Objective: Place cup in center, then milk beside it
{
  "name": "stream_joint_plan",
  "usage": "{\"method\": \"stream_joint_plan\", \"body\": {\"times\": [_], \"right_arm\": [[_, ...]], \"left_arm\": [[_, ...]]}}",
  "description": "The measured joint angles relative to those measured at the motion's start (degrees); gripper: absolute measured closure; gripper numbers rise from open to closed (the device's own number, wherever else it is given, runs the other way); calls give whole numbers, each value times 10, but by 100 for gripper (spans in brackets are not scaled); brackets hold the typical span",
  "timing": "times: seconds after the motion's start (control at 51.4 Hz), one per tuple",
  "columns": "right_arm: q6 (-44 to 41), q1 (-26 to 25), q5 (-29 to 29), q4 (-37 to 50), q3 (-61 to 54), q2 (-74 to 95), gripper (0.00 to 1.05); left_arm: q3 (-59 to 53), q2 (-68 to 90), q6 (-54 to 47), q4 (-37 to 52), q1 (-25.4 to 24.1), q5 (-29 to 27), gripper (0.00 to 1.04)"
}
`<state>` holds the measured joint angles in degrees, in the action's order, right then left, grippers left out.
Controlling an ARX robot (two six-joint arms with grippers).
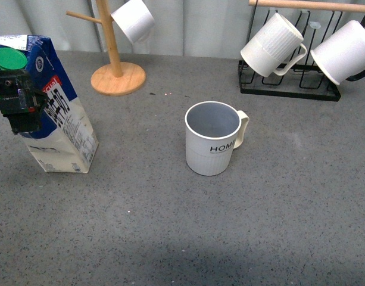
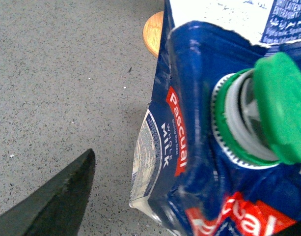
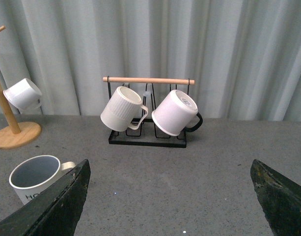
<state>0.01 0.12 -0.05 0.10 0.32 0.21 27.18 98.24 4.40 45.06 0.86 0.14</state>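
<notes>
**A:** On this table (image 1: 170, 238), why is the milk (image 1: 60, 128) far left, well apart from the cup (image 1: 211, 140)?

**B:** Your left gripper (image 1: 20, 106) is at its side; whether it grips, I cannot tell. The cup stands central, with bare room between them. Your right gripper (image 3: 170, 201) hangs wide, empty.

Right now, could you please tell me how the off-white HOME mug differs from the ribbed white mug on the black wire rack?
The off-white HOME mug stands upright on the grey table; the ribbed white mug hangs tilted on the black wire rack. The HOME mug carries black lettering; the ribbed white mug shows none. Both are pale with one handle.
</notes>
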Motion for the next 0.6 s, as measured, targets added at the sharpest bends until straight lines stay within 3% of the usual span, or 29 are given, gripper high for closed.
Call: {"method": "stream_joint_plan", "body": {"times": [0.156,0.505,0.603], "right_arm": [[0,0,0,0,0,0,9],[0,0,0,0,0,0,9],[0,0,0,0,0,0,9]], "left_arm": [[4,0,6,0,0,0,47],[2,-12,30,9,20,-19,96],[1,-18,45,17,45,-40,101]]}}
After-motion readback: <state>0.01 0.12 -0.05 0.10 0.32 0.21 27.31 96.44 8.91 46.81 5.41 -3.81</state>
